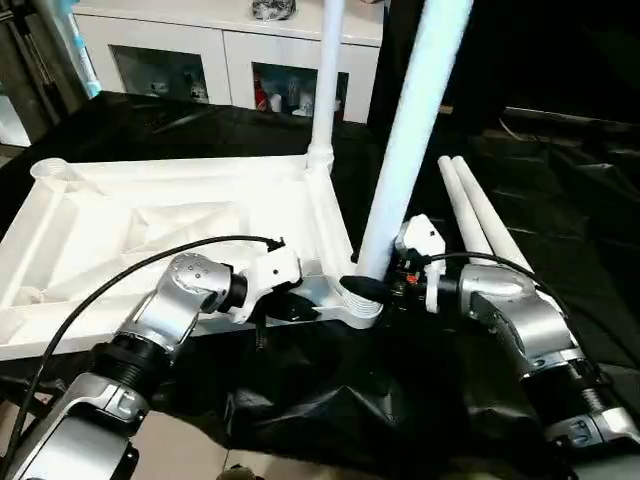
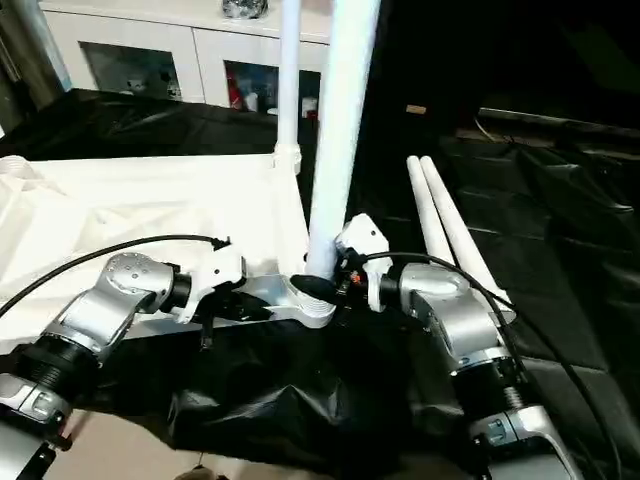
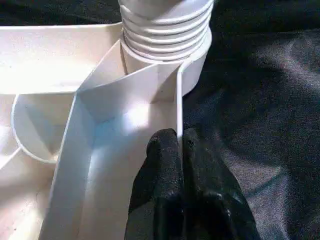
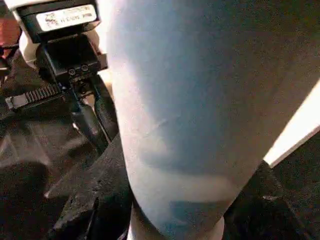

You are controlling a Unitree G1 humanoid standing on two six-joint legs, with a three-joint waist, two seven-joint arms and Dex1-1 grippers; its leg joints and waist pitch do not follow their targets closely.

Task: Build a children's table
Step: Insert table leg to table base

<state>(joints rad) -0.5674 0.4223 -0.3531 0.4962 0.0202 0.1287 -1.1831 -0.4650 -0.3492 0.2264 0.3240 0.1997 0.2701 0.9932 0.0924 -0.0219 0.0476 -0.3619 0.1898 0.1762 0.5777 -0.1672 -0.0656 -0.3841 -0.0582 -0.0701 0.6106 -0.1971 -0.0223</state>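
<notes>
A: Where is the all-white plastic children's table top with the ribbed underside (image 1: 150, 225)?

B: Upside down on the black cloth (image 1: 300, 400), ribs facing up. One long white round tapered leg (image 1: 325, 80) stands upright in the far corner socket, and a second white tapered leg (image 1: 410, 130) stands in the near corner's ribbed socket (image 3: 167, 25).

A: And the left tool (image 3: 180, 145)?

B: Its black fingers are pressed together, pinching the thin white edge wall of the top just beside that near socket.

A: The right tool (image 1: 375, 288)?

B: Spread about halfway, its fingers clasping the base of the near leg, right above the socket.

A: Other legs?

B: Two more white tapered legs (image 1: 480, 225) lie side by side on the cloth, beside the right arm. A white cabinet with glass doors (image 1: 220, 60) stands behind.
</notes>
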